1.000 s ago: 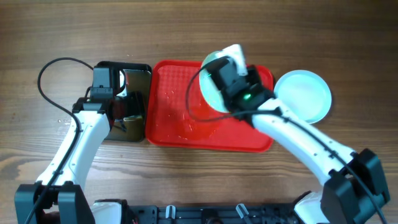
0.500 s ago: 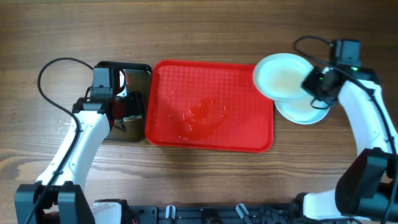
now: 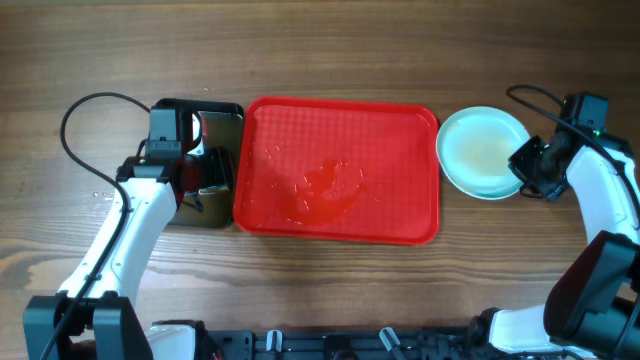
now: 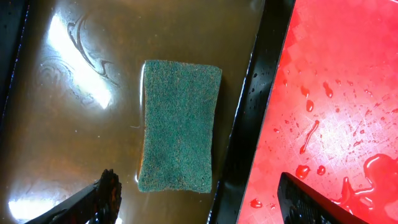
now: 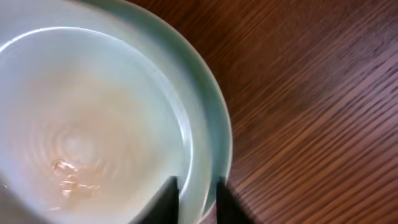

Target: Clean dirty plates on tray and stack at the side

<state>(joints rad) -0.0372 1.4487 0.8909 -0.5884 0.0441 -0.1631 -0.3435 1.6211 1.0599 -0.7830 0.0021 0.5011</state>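
The red tray [image 3: 340, 120] lies in the middle of the table with no plate on it; red liquid is smeared on its base [image 4: 348, 112]. The pale mint plates [image 3: 480, 150] sit stacked on the table to the right of the tray. In the right wrist view the top plate [image 5: 93, 93] has a faint orange tint and rests on a lower plate [image 5: 214, 109]. My right gripper [image 3: 528, 170] [image 5: 196, 196] is opening at the top plate's right rim. My left gripper [image 3: 205, 178] [image 4: 199, 208] is open and empty above a green sponge [image 4: 180, 124].
A black tray [image 3: 215, 125] holding brown water and the sponge stands against the red tray's left edge. Its rim [image 4: 255, 112] separates the two trays. Bare wood table [image 5: 311, 93] lies right of the plates.
My right gripper carried a plate from the red tray's far right corner off to the right and set it down on the plate beside the tray. The left arm has not moved.
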